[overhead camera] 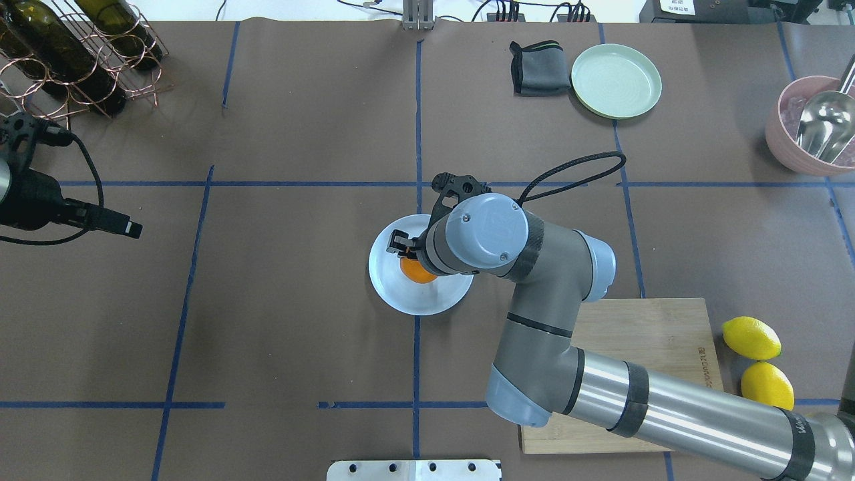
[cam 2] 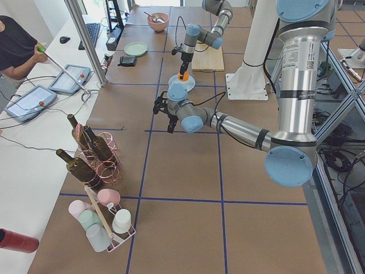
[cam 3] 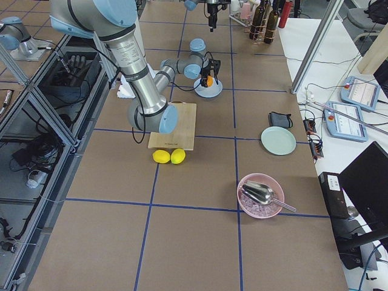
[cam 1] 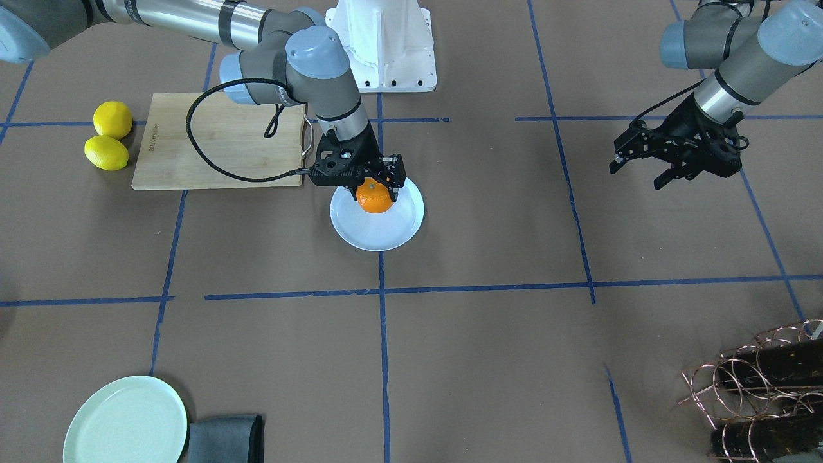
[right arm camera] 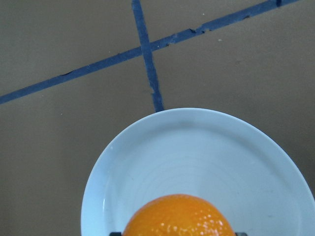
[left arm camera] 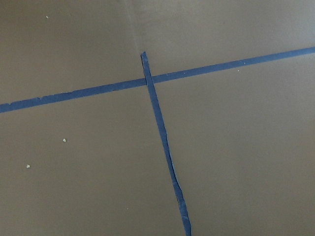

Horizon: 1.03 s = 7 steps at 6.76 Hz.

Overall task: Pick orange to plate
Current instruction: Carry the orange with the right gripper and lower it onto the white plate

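The robot's right gripper [cam 1: 375,188] is clamped on the orange [cam 1: 373,199], holding it over the pale bluish-white plate [cam 1: 379,235] near the middle of the table; whether the fruit touches the plate cannot be told. The plate lies just beside a corner of the wooden cutting board [cam 1: 218,141], with two lemons [cam 1: 112,119] at the board's far end. Well apart on the robot's left, the left gripper [cam 1: 638,173] hangs above bare table, fingers spread.

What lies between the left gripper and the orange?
In the front-facing view, only bare table, one blue tape line and the plate rim separate left gripper from orange.
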Each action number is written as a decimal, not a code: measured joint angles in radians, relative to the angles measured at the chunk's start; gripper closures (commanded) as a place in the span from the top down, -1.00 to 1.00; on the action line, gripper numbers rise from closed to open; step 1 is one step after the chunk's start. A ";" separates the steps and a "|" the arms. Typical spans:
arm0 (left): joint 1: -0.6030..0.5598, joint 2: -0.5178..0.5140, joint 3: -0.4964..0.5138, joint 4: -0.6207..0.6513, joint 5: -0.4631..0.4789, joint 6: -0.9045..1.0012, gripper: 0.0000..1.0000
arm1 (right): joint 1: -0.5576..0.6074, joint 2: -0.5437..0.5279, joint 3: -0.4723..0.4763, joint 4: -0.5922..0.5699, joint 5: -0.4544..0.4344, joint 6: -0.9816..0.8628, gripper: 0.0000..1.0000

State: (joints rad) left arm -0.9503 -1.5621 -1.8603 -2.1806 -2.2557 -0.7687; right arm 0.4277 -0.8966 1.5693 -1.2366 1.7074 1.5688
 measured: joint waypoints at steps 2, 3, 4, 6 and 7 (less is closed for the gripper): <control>0.000 0.000 0.000 0.000 -0.001 -0.004 0.99 | -0.010 0.002 -0.012 -0.003 -0.019 -0.006 -1.00; 0.000 0.001 0.000 0.001 -0.001 -0.007 0.99 | -0.012 0.005 -0.013 -0.014 -0.025 -0.007 -0.55; 0.000 0.001 0.000 0.000 -0.001 -0.008 0.99 | -0.013 0.006 -0.013 -0.030 -0.030 -0.007 0.76; 0.001 0.001 0.002 -0.001 -0.001 -0.008 0.99 | -0.017 0.009 -0.012 -0.053 -0.043 -0.008 1.00; 0.001 0.001 0.003 -0.001 -0.001 -0.006 0.99 | -0.017 0.008 -0.005 -0.056 -0.052 -0.009 1.00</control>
State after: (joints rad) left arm -0.9496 -1.5616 -1.8577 -2.1813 -2.2565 -0.7749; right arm 0.4105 -0.8885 1.5643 -1.2930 1.6555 1.5600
